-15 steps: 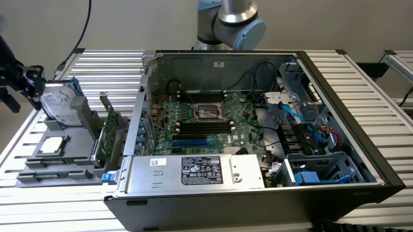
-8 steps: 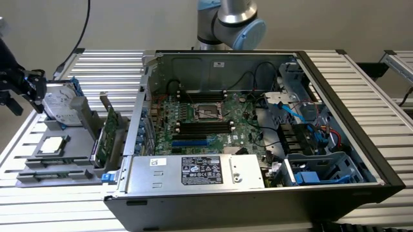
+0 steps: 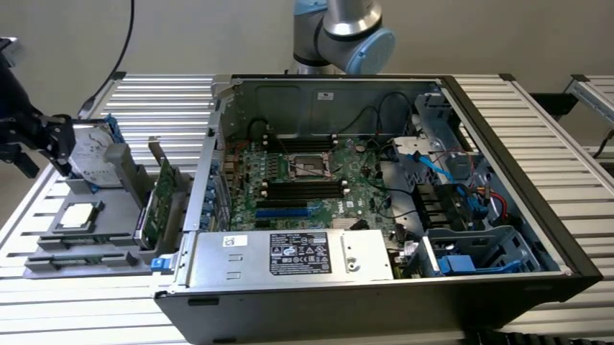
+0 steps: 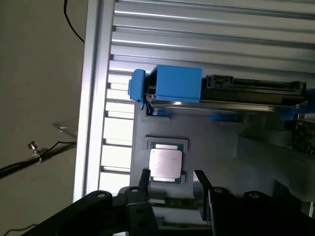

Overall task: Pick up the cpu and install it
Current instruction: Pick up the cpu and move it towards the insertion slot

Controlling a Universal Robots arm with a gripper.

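The cpu, a small square chip with a silvery top plate, lies flat in a recess of the grey holder at the exterior view's left, outside the computer case. My gripper hangs above that holder, over the cpu's near edge. Its two black fingers stand apart with nothing between them, and it does not touch the chip. Inside the case, the black-and-metal socket frame sits in the middle of the green motherboard.
A silver hard drive with blue brackets stands upright in the holder behind the cpu. An expansion card stands between holder and case. The open case has a power supply at its front. All rest on a slatted metal table.
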